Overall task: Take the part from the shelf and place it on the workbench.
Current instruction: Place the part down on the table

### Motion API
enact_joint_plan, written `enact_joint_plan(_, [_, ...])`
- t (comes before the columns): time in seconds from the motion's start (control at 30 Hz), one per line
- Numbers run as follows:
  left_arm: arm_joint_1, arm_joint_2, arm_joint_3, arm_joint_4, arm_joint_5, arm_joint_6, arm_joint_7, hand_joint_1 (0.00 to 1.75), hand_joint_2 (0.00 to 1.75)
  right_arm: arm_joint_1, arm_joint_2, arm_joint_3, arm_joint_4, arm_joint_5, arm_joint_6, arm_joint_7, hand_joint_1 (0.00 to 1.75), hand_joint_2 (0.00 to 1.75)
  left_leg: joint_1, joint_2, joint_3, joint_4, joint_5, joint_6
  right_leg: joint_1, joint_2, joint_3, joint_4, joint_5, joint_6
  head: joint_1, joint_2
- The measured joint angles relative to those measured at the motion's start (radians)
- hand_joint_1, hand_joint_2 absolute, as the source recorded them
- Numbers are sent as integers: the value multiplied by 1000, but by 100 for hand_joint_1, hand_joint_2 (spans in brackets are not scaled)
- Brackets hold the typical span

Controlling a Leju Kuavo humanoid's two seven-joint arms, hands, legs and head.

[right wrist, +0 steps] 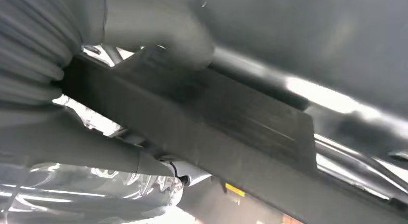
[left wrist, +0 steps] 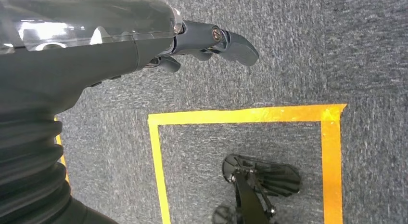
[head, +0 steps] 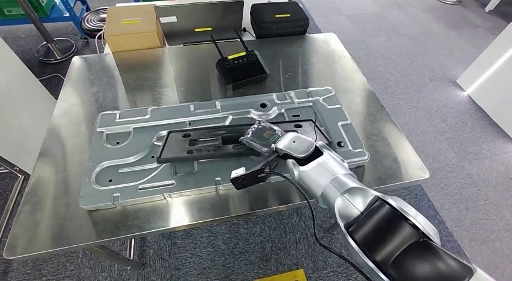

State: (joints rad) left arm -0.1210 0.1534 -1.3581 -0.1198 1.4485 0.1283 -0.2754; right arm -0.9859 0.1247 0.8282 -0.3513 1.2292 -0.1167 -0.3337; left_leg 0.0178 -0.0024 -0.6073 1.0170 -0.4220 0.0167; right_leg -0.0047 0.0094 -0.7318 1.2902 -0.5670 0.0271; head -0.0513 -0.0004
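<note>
So the black part (head: pixel 226 140), a long flat frame with cutouts, is lying on the big silver machined plate (head: pixel 139 148) that covers most of the steel workbench (head: pixel 90 81). It sits roughly in the middle of the plate, running left to right.

The right hand (head: pixel 265 139) is down at the part's right end, wrapped in a clear plastic cover. In the right wrist view the thumb (right wrist: pixel 159 29) is pressed on one face of the black part (right wrist: pixel 216 132) and a finger (right wrist: pixel 96 154) runs along under the other, so it looks like it's gripping it.

The left hand (left wrist: pixel 192 43) hangs over grey carpet near a yellow tape square (left wrist: pixel 245 115), fingers loosely apart, holding nothing.

At the far side of the bench there's a black remote controller with two antennas. Beyond the bench, a cardboard box (head: pixel 133 27), a grey flat case (head: pixel 199 21) and a black zip case (head: pixel 279 19).
</note>
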Motion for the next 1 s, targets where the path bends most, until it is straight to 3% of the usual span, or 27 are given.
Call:
enact_joint_plan(0.03, [0, 0, 0, 0, 0, 3, -1, 0, 131, 6, -1, 2, 2, 1, -10, -1, 0, 0, -1, 0, 0, 0, 0, 0, 0, 0, -8, 17, 2, -2, 0, 0])
enact_joint_plan(0.07, [1, 0, 0, 0, 0, 5, -2, 0, 87, 9, -2, 3, 3, 1, -19, -2, 0, 0, -2, 0, 1, 0, 0, 0, 1, 0, 6, -9, 24, -6, 0, 0])
enact_joint_plan(0.13, [0, -1, -1, 0, 0, 6, -5, 0, 0, 10, -2, 4, 3, 1, -40, -2, 0, 0, -6, 0, 3, 0, 1, 0, 6, -1, 77, -147, 88, -22, 0, 0])
enact_joint_plan(0.2, [-1, -3, -1, 0, 0, 8, -9, 0, 0, 12, -1, 4, 3, 1, -70, -2, 0, 0, -9, 0, 2, 0, 2, -6, 13, -5, 131, -255, 122, -35, 0, 0])
enact_joint_plan(0.3, [0, -4, -1, 0, 0, 11, -11, 0, 0, 18, 1, 4, 1, -1, -148, 7, 0, 0, -9, 0, 1, -5, 5, -21, 14, -9, 139, -281, 132, -43, 0, 0])
enact_joint_plan(0.37, [0, -4, -1, 0, 0, 13, -11, 0, 0, 21, 4, 4, -8, -7, -217, 13, 0, 0, -8, 0, -8, 18, -13, -31, 8, -10, 145, -297, 142, -51, 0, 0])
enact_joint_plan(0.47, [1, -3, -1, 0, 0, 16, -11, 0, 0, 28, 8, 1, -30, -25, -284, 4, 0, 0, -5, -1, -82, 187, -105, -42, 4, -10, 148, -305, 148, -58, 0, 0])
enact_joint_plan(0.5, [3, -3, -1, 0, 0, 17, -11, 0, 0, 37, 6, -6, -42, -41, -306, -8, 0, 0, -4, -1, -108, 245, -126, -46, 4, -10, 148, -305, 148, -58, 0, 0])
enact_joint_plan(0.53, [4, -3, -1, 0, 0, 17, -11, 0, 0, 48, 3, -16, -58, -62, -328, -24, 0, 0, -3, 0, -121, 274, -130, -49, 4, -10, 147, -304, 147, -57, 0, 0])
enact_joint_plan(0.57, [7, -3, -1, 0, 0, 16, -10, 0, 0, 60, -1, -31, -80, -81, -348, -39, 0, 0, -1, 0, -116, 263, -115, -51, 3, -10, 147, -302, 146, -55, 0, 0])
enact_joint_plan(0.67, [8, -2, -1, 0, 0, 16, -10, 0, 0, 83, -15, -80, -149, -137, -382, -82, 0, 0, 4, 0, -20, 73, -25, -52, 2, -9, 145, -285, 134, -43, 0, 0])
enact_joint_plan(0.73, [8, -3, -1, 0, 0, 17, -9, 0, 0, 115, -35, -123, -223, -217, -433, -132, 0, 0, 3, -3, 14, 6, -11, -42, 6, -8, 141, -276, 129, -33, 0, 0])
enact_joint_plan(0.87, [16, -6, 3, 0, 0, 21, -7, 0, 0, 237, -105, -253, -486, -357, -508, -200, 0, 0, 3, -8, 14, 1, -11, -13, 4, -11, 134, -256, 109, -11, 0, 0])
enact_joint_plan(0.9, [17, -7, 4, 0, 0, 22, -7, 0, 0, 265, -121, -283, -546, -367, -519, -205, 0, 0, 5, -8, 14, -1, -10, -7, 3, -10, 118, -220, 85, -5, 0, 0])
enact_joint_plan(1.0, [22, -8, 17, 0, 0, 23, -10, 0, 0, 400, -173, -396, -751, -405, -567, -237, 0, 0, 4, -10, 14, -1, -12, 2, 0, -10, 27, -31, -3, 7, 0, 0])
